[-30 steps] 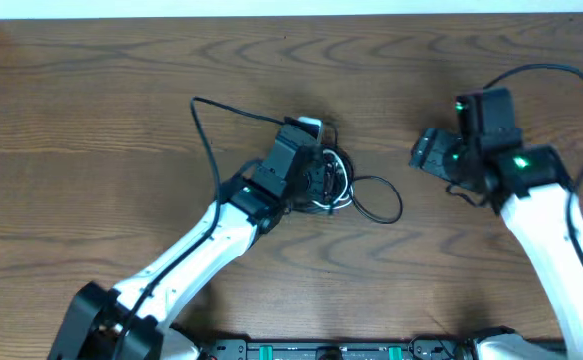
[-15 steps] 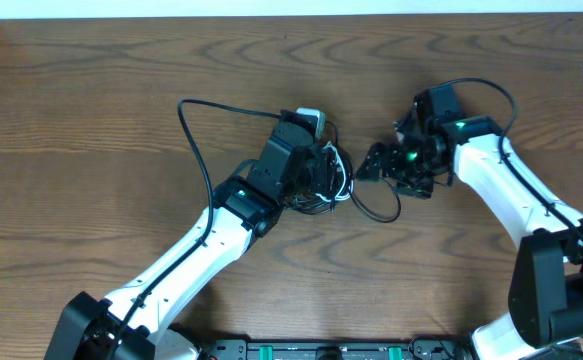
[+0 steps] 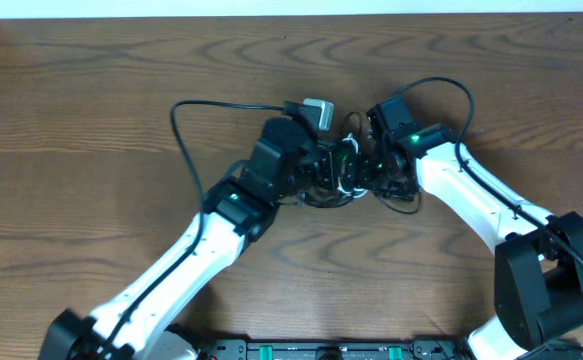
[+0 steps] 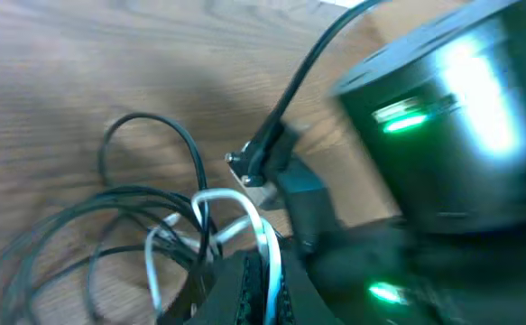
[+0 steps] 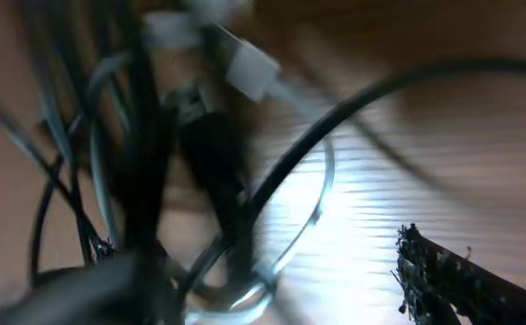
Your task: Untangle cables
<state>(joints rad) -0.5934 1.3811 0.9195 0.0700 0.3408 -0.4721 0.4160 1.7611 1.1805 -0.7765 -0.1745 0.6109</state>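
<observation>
Centrally, looped black, white cables (image 3: pixel 344 186), grained wood table (image 3: pixel 91 120), left end effector (image 3: pixel 325 178) shut, right end effector (image 3: pixel 375 178) open.

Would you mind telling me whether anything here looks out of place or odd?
Only the cables: black and white cords hang looped through each other in one clump from the left gripper. Nothing looks spilled or damaged, though both wrist views are blurred.

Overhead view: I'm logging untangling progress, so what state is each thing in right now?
black cables: looped and tangled in one bunch between the two grippers.
white cable: curled, threaded through the black loops, not freed.
left gripper: in the bunch from the left; shut.
right gripper: against the bunch from the right; open.
</observation>
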